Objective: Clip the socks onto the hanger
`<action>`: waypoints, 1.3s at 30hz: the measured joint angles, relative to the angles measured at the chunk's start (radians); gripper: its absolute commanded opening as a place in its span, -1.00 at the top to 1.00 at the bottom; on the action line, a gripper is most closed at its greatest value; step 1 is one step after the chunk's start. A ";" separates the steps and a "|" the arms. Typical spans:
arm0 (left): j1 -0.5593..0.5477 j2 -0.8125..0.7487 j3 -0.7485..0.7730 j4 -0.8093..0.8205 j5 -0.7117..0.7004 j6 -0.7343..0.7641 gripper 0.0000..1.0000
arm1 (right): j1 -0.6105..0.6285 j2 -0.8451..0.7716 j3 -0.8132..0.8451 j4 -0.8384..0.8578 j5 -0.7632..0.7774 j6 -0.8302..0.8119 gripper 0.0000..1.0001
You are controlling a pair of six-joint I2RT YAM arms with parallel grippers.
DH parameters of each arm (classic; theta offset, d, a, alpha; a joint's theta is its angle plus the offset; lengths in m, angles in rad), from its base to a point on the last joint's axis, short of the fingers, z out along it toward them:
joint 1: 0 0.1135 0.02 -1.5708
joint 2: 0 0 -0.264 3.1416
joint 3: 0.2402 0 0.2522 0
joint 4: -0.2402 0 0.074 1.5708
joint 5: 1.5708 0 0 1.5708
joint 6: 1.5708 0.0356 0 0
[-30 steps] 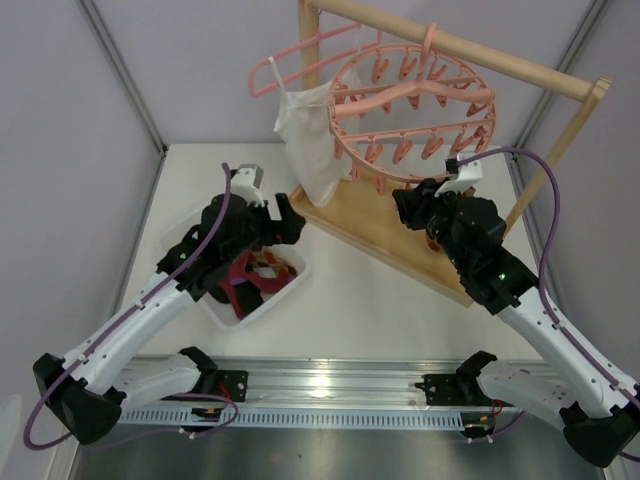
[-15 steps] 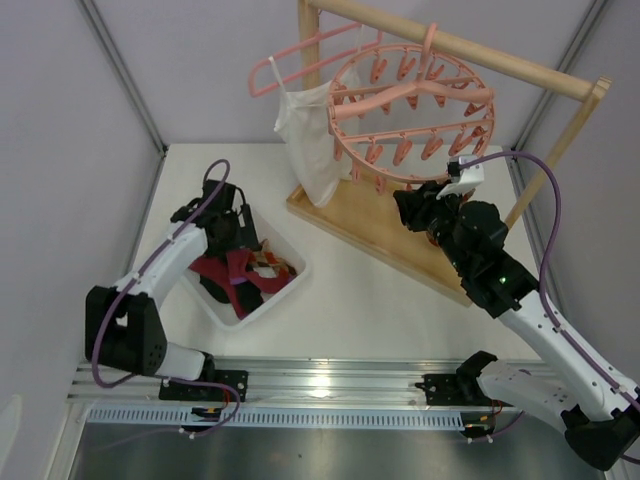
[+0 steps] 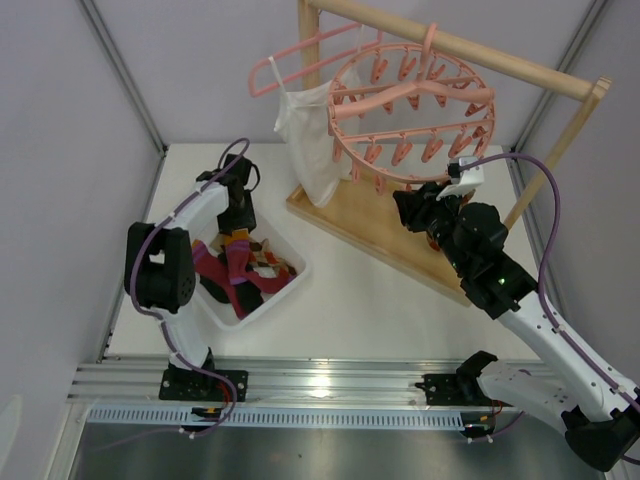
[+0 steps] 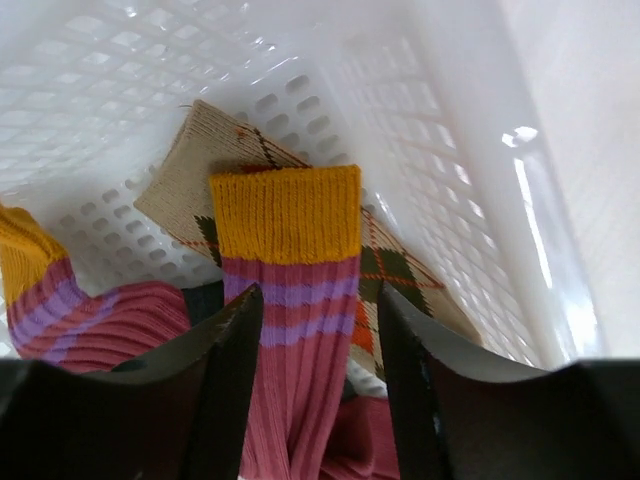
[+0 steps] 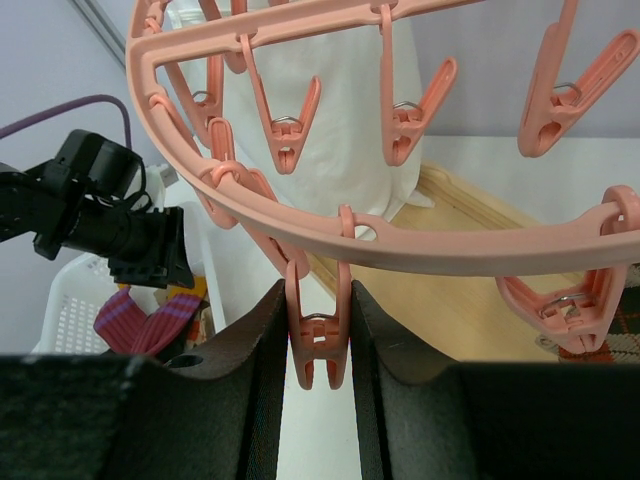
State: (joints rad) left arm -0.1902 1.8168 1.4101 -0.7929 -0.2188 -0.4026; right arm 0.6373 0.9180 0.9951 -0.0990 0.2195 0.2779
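The round pink hanger [image 3: 410, 110] hangs from the wooden rail, with clips dangling from its rings. My right gripper [image 3: 410, 207] is shut on one clip [image 5: 318, 340] at the ring's near edge, a finger pressing on each side. Socks [image 3: 245, 280] lie in the white basket [image 3: 292, 290]. My left gripper [image 3: 238, 228] is down in the basket's far end and open. In the left wrist view the gripper [image 4: 320, 295] straddles a maroon sock [image 4: 290, 260] with purple stripes and a yellow cuff. This sock lies over a tan argyle sock [image 4: 200, 170].
A white camisole [image 3: 310, 140] hangs on a thin pink coat hanger [image 3: 300, 55] left of the round one. The rack's wooden rail [image 3: 500, 60] and base board [image 3: 370, 225] stand at the back right. A bit of plaid fabric [image 5: 622, 330] hangs from a clip of the round hanger.
My left arm has swung from above the basket's middle to its far end and has come down over the socks. My right gripper has stayed at the clip.
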 measured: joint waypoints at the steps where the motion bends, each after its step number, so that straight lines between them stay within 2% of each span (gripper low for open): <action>1: 0.002 0.017 0.004 -0.004 -0.003 0.002 0.02 | -0.001 0.000 0.000 0.000 0.000 0.000 1.00; 15: 0.013 0.155 0.045 -0.046 -0.008 0.021 0.07 | -0.008 0.000 -0.013 0.012 -0.004 0.002 1.00; 18: 0.014 0.163 0.047 -0.056 -0.013 0.021 0.13 | -0.011 0.000 -0.015 0.015 -0.008 0.002 1.00; 21: 0.014 0.166 0.047 -0.061 -0.016 0.021 0.25 | -0.011 0.000 -0.016 0.017 -0.011 0.002 1.00; 25: 0.014 0.166 0.047 -0.063 -0.018 0.020 0.71 | -0.011 0.000 -0.016 0.019 -0.018 0.002 1.00; 27: 0.014 0.166 0.047 -0.062 -0.018 0.025 0.83 | -0.013 0.000 -0.016 0.019 -0.019 0.002 1.00; 28: 0.014 0.166 0.047 -0.062 -0.017 0.027 0.97 | -0.013 0.000 -0.016 0.019 -0.019 0.002 1.00; 36: 0.014 0.150 0.043 -0.063 -0.022 0.028 0.99 | -0.019 0.000 -0.016 0.018 -0.025 0.001 1.00; 39: 0.013 0.056 0.000 -0.051 -0.023 0.026 0.99 | -0.021 -0.002 -0.016 0.018 -0.026 0.001 1.00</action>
State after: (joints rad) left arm -0.1768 1.8729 1.4097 -0.8436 -0.2420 -0.3767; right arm 0.6163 0.9165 0.9794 -0.0814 0.1940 0.2790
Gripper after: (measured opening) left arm 0.014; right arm 0.307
